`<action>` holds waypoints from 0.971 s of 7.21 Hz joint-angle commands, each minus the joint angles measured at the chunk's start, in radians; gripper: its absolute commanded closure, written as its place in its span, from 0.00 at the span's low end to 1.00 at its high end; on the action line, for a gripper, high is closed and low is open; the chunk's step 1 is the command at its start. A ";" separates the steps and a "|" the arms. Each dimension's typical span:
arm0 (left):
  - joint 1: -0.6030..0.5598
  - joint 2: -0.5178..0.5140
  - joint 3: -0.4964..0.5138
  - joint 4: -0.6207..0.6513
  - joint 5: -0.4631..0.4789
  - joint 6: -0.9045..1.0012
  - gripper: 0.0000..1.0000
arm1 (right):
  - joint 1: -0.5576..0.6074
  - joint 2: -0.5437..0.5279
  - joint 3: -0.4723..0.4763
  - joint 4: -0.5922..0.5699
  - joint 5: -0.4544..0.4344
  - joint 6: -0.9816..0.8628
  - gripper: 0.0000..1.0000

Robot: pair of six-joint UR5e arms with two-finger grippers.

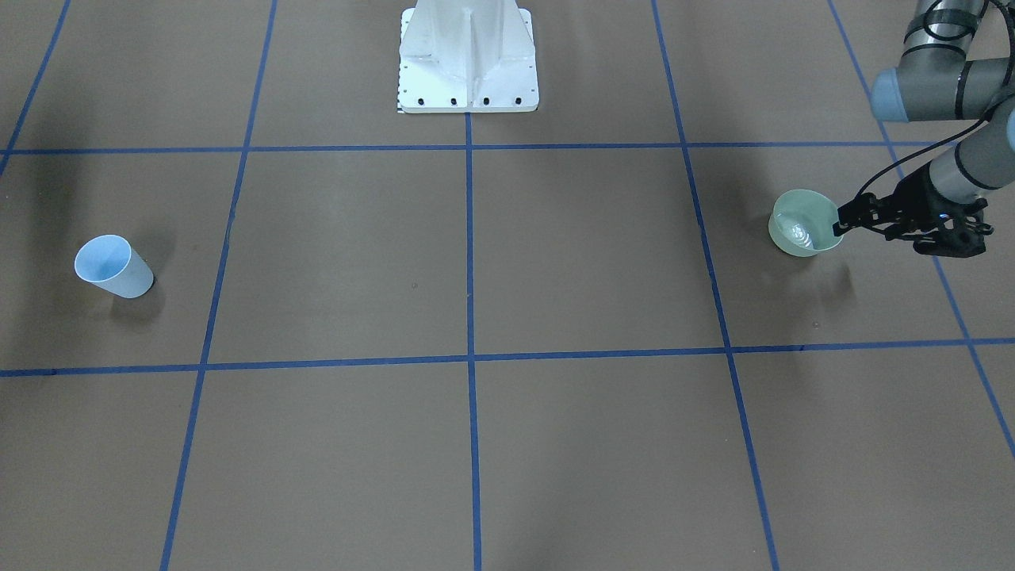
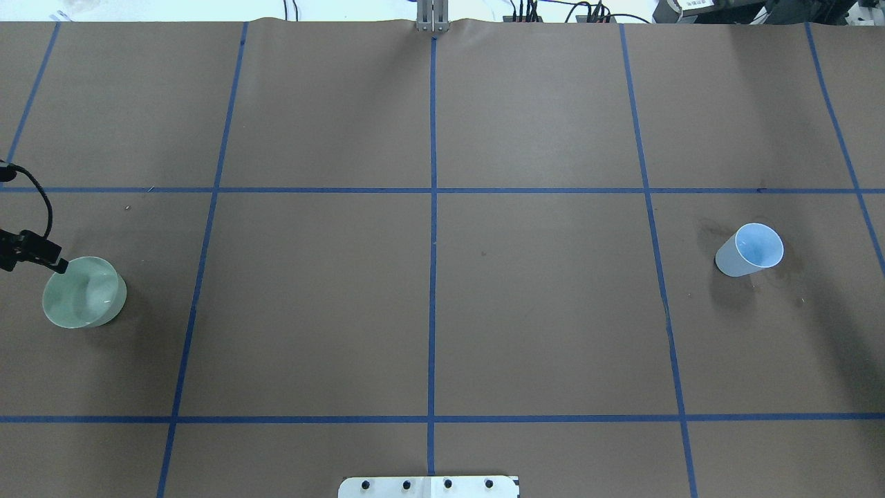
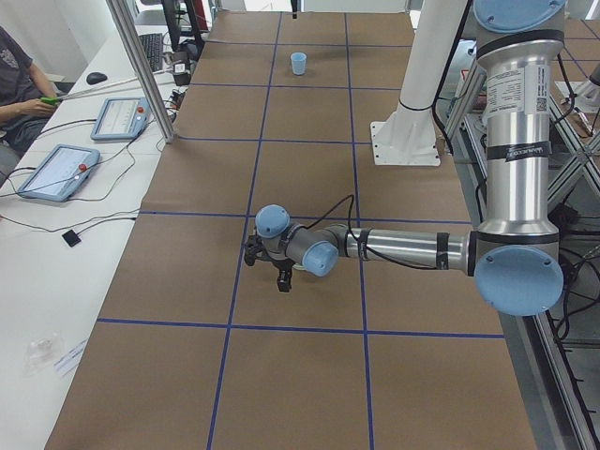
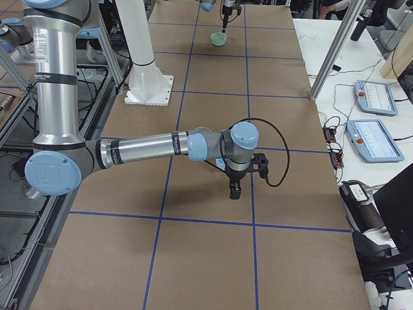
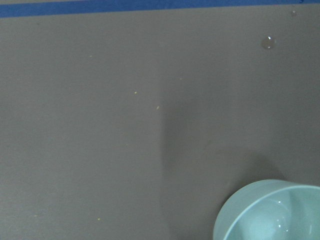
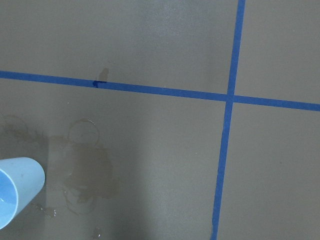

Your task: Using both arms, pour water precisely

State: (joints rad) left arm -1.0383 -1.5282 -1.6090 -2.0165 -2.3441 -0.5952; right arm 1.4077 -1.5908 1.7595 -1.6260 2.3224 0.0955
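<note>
A pale green bowl (image 1: 805, 208) stands on the brown table and holds a little water (image 1: 797, 232) that shows ripples and glints. My left gripper (image 1: 839, 226) reaches in low and nearly level, its fingertips wide open at the bowl's rim. In the overhead view the bowl (image 2: 69, 308) is at the far left with the left gripper (image 2: 61, 264) on its near rim. The left wrist view shows the bowl (image 5: 235, 215) at the bottom right. A light blue cup (image 2: 750, 249) stands far off on my right side. My right gripper (image 4: 235, 188) points down over the table; it is open.
The white pedestal (image 1: 468, 55) stands at mid-table on the robot's side. Blue tape lines cross the brown cover. Dried water stains (image 6: 90, 175) lie beside the blue cup (image 6: 15, 192). A water drop (image 5: 268, 42) lies on the table near the bowl.
</note>
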 commanded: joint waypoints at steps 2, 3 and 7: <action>0.044 -0.004 0.000 -0.004 0.034 -0.029 0.77 | -0.009 0.002 0.001 0.000 0.003 0.004 0.01; 0.046 -0.003 0.000 -0.002 0.035 -0.031 1.00 | -0.013 0.002 0.001 0.000 0.003 0.004 0.01; 0.049 -0.059 -0.075 0.013 0.000 -0.180 1.00 | -0.019 0.003 0.003 0.002 0.003 0.004 0.01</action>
State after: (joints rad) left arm -0.9921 -1.5520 -1.6523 -2.0059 -2.3343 -0.7118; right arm 1.3906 -1.5878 1.7620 -1.6257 2.3255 0.0997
